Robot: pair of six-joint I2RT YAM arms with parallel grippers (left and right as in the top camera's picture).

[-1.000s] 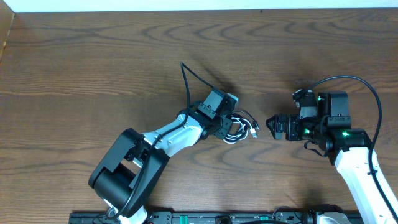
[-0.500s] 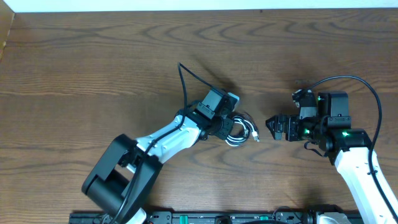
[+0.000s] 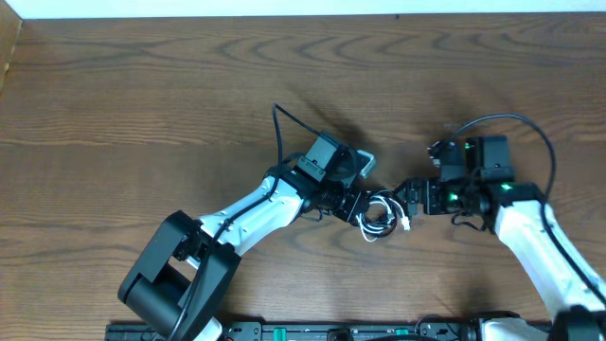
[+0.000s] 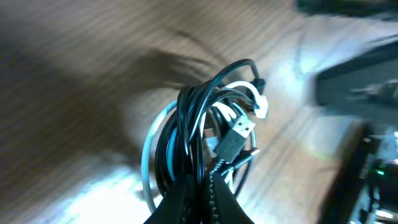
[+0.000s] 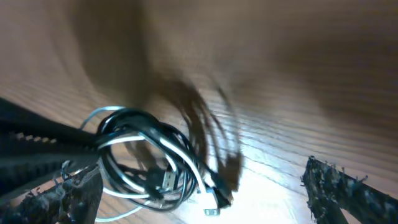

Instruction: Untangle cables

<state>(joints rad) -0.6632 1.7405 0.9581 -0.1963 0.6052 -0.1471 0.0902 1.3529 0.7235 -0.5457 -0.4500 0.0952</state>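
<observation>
Cables (image 4: 202, 140) sit tangled, clamped in the left pincer (image 4: 203, 194).

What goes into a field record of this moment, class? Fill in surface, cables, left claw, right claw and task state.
surface: wooden table
cables: one white, one black, coiled together in a single bundle, plug ends showing
left claw: shut on the cables at the bundle's edge
right claw: open, close beside the bundle, gripping nothing
task state: cables not yet untangled
</observation>
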